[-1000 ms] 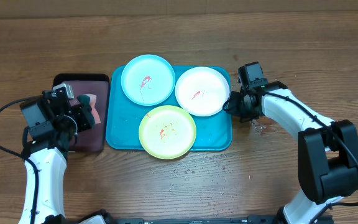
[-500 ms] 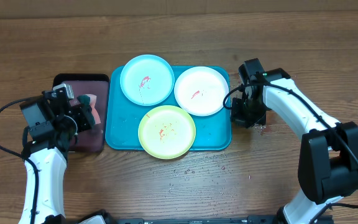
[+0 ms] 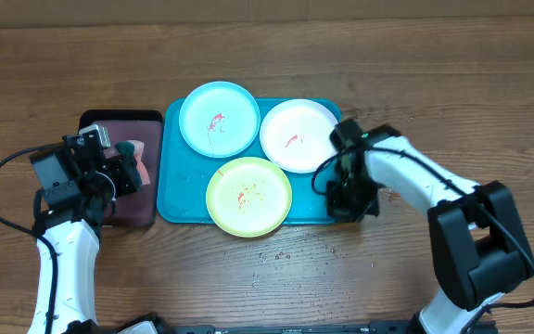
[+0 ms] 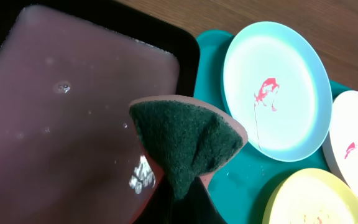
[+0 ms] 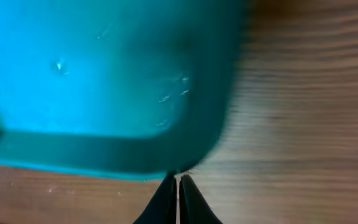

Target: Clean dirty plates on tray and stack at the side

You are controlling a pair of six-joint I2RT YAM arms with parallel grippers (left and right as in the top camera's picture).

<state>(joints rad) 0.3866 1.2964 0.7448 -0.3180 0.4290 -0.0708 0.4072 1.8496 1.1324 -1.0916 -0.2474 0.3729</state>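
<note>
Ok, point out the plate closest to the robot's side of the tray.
The yellow-green plate, alone at the near edge of the tray; the light blue plate and white plate sit side by side farther back.

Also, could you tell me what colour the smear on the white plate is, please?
Red-orange; the smear on the white plate shows best in the overhead view.

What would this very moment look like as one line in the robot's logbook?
left gripper: shut on sponge over black tray | right gripper: shut at teal tray corner | dirty plates: three on teal tray, unstacked
</note>
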